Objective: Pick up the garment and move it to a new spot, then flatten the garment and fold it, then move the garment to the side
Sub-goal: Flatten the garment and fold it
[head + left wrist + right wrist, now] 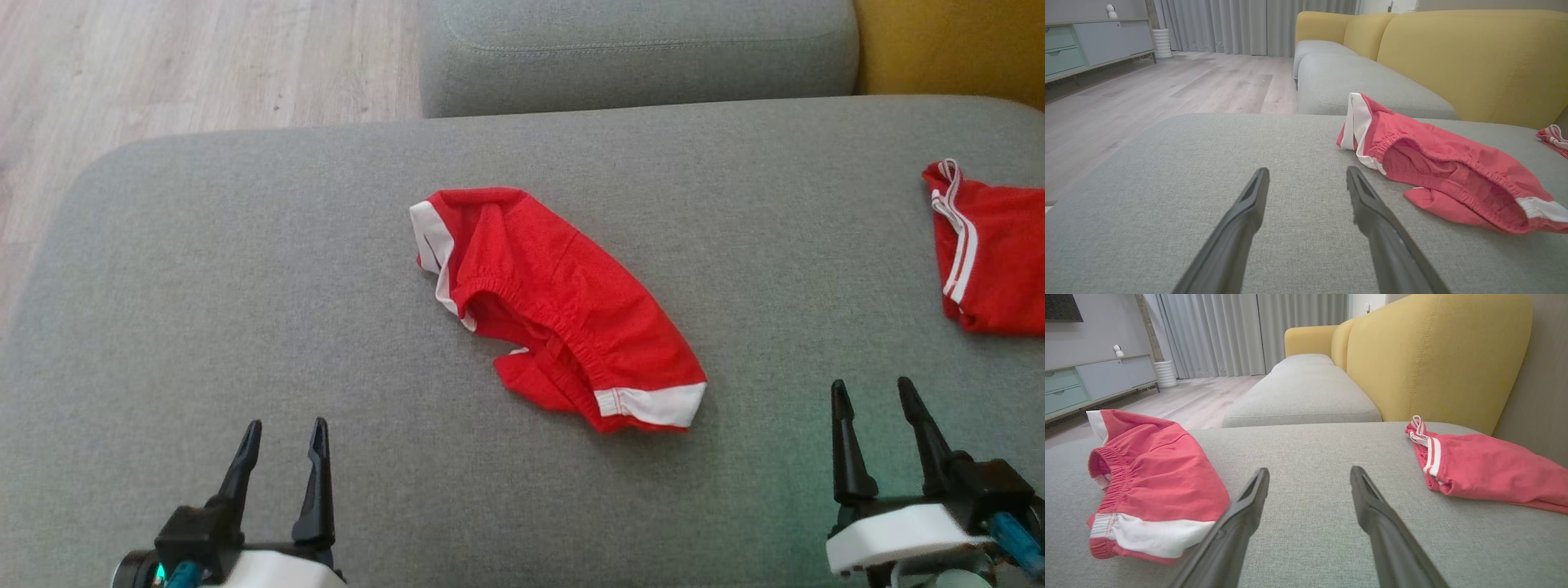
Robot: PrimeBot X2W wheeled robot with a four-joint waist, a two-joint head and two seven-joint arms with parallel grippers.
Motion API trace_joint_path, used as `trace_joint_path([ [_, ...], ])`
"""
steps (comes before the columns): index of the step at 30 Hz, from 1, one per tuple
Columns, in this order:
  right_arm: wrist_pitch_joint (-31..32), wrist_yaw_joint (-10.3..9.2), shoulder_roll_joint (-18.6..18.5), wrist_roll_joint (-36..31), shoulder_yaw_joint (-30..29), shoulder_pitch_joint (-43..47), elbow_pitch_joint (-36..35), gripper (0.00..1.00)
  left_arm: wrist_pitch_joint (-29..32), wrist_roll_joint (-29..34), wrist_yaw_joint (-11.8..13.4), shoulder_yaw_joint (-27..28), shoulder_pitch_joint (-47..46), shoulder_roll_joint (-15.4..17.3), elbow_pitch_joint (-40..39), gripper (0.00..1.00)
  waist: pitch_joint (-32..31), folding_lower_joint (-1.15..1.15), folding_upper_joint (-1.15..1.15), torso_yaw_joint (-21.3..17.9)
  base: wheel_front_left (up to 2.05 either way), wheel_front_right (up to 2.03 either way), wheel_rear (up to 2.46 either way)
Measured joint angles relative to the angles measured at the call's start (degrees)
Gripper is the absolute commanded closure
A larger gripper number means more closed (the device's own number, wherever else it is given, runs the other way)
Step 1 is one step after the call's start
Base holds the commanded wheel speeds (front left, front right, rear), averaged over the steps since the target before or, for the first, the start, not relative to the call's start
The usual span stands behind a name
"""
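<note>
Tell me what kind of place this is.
Most likely a home living room: a grey sofa with yellow backrests, floor-length curtains, and a low sideboard standing on a wooden floor.

Grey sofa seat (245, 286) up front, yellow backrest (1433, 355) behind it. A red cloth with white stripes (992, 261) lies at the seat's right edge. Beyond: wood floor (1167, 85), grey curtains (1216, 335), a sideboard (1086, 45) along the wall.

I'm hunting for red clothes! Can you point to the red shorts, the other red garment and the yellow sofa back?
red shorts (563, 286), head view, middle of the red cloth.
other red garment (1000, 261), head view, red cloth beside its white stripes.
yellow sofa back (1433, 355), right wrist view, front face.
</note>
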Motion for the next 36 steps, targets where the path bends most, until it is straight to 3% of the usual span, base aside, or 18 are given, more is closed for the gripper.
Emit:
trace_joint_path([
  [11,0.00,0.00,0.00,0.00,0.02,0.03,-0.04,0.00,0.00,0.02,0.13,-1.18,-0.35,0.00,-1.33,0.00,0.98,0.00,0.00,-0.58,0.00,0.00,0.00],
  [17,0.00,0.00,0.01,0.00,0.40,-0.09,-0.04,0.00,0.00,-0.07,0.14,-7.57,-3.86,0.01,-2.87,0.00,1.22,0.00,0.00,-1.97,0.00,0.00,0.00],
  [21,0.00,0.00,0.01,0.11,0.74,-0.10,-0.04,0.00,0.07,-3.92,-0.22,-14.80,-7.27,0.00,-0.41,0.00,1.47,0.00,0.00,-3.38,0.00,0.00,0.00],
  [23,0.00,0.00,0.01,0.55,0.91,-0.14,-0.04,0.00,1.35,-8.69,-0.07,-18.72,-8.57,-0.02,1.21,0.00,1.73,0.00,0.00,-4.11,0.00,0.00,0.00],
  [28,0.00,0.00,0.01,1.05,1.57,-0.26,-0.07,0.00,7.64,-18.89,2.61,-27.89,-14.51,-0.03,6.33,0.00,3.12,0.00,0.00,-5.85,0.00,0.00,0.00],
  [29,0.00,0.00,0.02,1.48,1.97,-0.75,-0.05,0.00,9.26,-21.27,4.16,-30.66,-17.67,-0.07,8.86,0.00,3.83,0.00,0.00,-6.68,0.00,0.00,0.00],
  [36,0.00,0.00,0.03,2.13,2.24,-2.68,0.02,0.00,12.16,-29.77,10.23,-36.09,-24.85,-0.15,16.80,0.00,5.71,0.01,0.00,-9.70,0.00,0.00,0.00],
])
